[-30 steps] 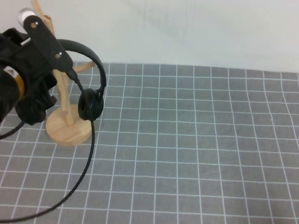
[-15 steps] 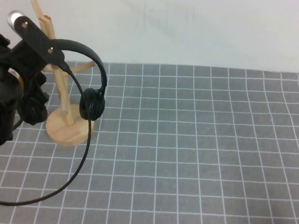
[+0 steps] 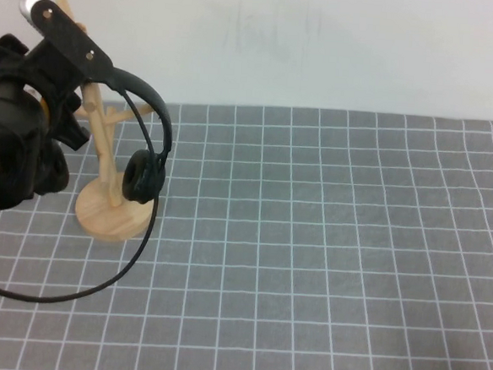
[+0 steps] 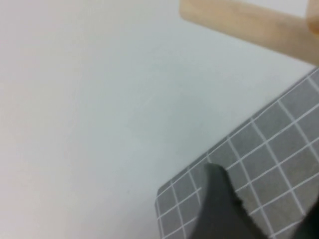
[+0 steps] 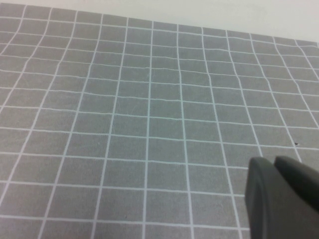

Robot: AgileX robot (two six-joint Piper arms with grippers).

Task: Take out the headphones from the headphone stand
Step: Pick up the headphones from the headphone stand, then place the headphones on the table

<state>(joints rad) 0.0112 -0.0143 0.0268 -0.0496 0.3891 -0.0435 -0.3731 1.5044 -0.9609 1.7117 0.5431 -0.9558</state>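
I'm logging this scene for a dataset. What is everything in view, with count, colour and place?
headphones: one, black, at the far left of the mat, headband up by the top of the stand, one round ear cup hanging beside the post.
headphone stand: one, light wood, round base on the mat at the far left, slanted post rising behind the headphones.
mat: one, grey with a white grid, covering the table.
wall: white, behind the mat.
cable: one, black, looping low over the mat at the left.
left gripper: black, at the top of the stand by the headband.
right gripper: dark grey, low over bare mat, jaws together.
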